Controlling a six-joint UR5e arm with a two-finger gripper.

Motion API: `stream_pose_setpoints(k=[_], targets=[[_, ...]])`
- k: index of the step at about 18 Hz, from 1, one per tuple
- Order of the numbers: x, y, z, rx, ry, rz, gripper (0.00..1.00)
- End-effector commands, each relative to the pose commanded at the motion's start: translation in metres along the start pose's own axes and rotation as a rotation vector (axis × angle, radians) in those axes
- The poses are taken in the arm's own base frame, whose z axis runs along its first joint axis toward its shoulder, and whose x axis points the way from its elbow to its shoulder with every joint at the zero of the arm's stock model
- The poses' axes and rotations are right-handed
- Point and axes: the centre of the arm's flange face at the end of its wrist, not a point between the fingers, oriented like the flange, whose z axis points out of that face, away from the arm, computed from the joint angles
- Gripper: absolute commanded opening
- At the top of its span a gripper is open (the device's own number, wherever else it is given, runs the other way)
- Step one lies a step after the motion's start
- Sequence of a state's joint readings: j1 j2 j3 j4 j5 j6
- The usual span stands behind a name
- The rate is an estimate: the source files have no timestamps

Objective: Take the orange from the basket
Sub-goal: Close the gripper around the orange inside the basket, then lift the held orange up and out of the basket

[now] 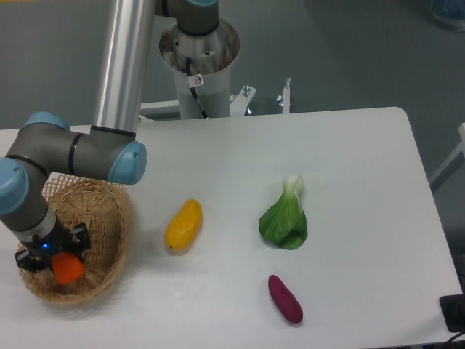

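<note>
One arm works at the left end of the white table, its gripper lowered into the basket, an oval wicker tray with an open lattice rim. Just under the black gripper body sits the orange, small, round and bright red-orange; it lies within the basket's outline, and whether it rests on the weave or hangs a little above it cannot be told from this overhead view. The jaws appear clamped on the orange, one to each side, though the wrist hides most of the contact. Judged by its look, the fruit is light, firm and smooth-skinned, so it may roll or slip if held off-centre; the safest hold is across its widest part, with moderate pressure. The basket is light too and could shift or be dragged if a finger catches the weave. Well apart on the table lie an elongated yellow fruit, a leafy green vegetable and a purple sweet potato, none of them near the working area.
</note>
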State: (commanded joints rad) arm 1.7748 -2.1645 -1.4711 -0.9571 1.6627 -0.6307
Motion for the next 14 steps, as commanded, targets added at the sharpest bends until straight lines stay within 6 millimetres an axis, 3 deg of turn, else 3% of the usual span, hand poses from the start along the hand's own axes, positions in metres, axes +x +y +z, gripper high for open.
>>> stream_pose_setpoints(k=[7, 11, 14], targets=[[-0.019, -0.005, -0.047, 0.069, -0.101, 0.230, 0.55], [-0.060, -0.047, -0.096, 0.144, -0.105, 0.357, 0.55], [-0.106, -0.080, -0.124, 0.177, -0.112, 0.435, 0.55]])
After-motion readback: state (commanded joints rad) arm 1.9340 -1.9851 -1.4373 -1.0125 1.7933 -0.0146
